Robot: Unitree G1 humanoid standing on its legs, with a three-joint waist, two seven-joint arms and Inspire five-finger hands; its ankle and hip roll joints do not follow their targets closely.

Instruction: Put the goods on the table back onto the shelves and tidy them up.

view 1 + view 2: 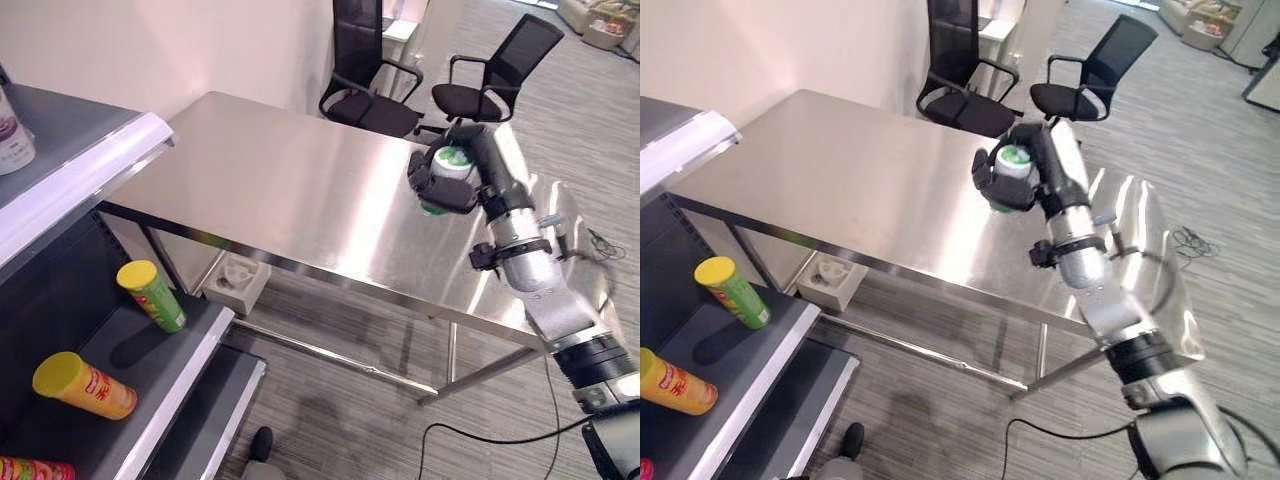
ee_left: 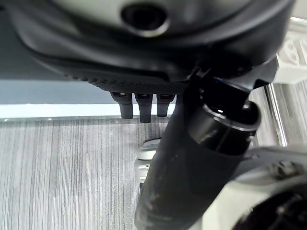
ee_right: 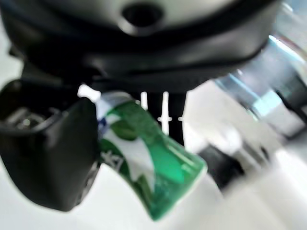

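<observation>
Right hand (image 1: 446, 180) grips a green-and-white can (image 1: 449, 165), fingers and thumb curled round it, held above the steel table (image 1: 290, 180) near its right end. Left hand (image 2: 144, 103) hangs over the floor, fingers straight. 2 yellow-lidded tubes (image 1: 152, 294) stand on the shelf (image 1: 180, 385).

Green-and-white can (image 1: 447, 178), steel-grey table (image 1: 280, 190), yellow-lidded green tube (image 1: 152, 295), yellow-lidded orange tube (image 1: 84, 386), black chairs (image 1: 490, 75)
</observation>
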